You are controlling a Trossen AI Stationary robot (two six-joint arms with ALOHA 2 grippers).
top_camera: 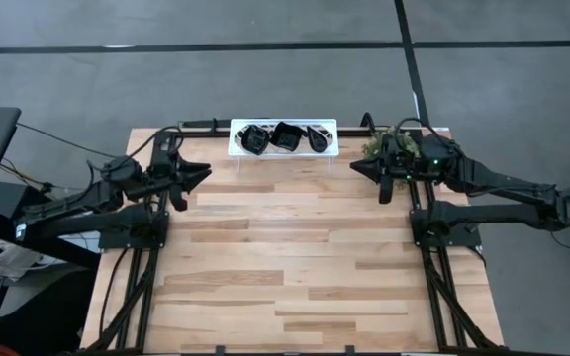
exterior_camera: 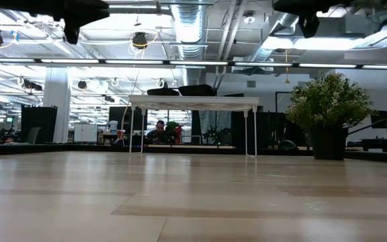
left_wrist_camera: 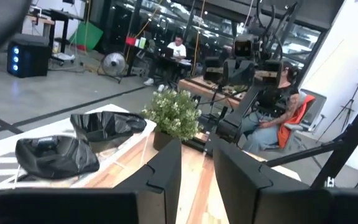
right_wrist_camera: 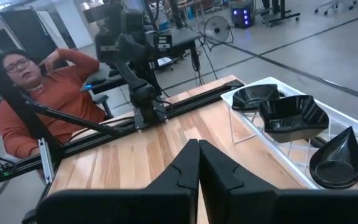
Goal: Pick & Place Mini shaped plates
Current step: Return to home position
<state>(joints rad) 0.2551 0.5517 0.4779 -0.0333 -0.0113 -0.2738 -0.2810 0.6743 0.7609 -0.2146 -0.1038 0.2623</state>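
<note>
Three glossy black mini plates lie on a white lattice tray (top_camera: 283, 137) at the table's far edge: a wavy one (top_camera: 253, 138), a wavy-edged square (top_camera: 286, 136) and a teardrop (top_camera: 317, 137). The right wrist view shows them as the wavy plate (right_wrist_camera: 253, 96), the square (right_wrist_camera: 294, 117) and the teardrop (right_wrist_camera: 340, 155). The left wrist view shows two plates (left_wrist_camera: 55, 155), (left_wrist_camera: 107, 124). My left gripper (top_camera: 202, 173) hovers left of the tray, slightly open and empty. My right gripper (top_camera: 356, 168) hovers right of the tray, shut and empty.
The tray stands on thin legs (exterior_camera: 193, 102), raised above the wooden table. A small potted plant (top_camera: 379, 146) sits at the far edge beside my right arm. The wooden top near the camera side is bare planks (top_camera: 285, 267). People sit beyond the table's left (right_wrist_camera: 39, 93) and right (left_wrist_camera: 278, 118) sides.
</note>
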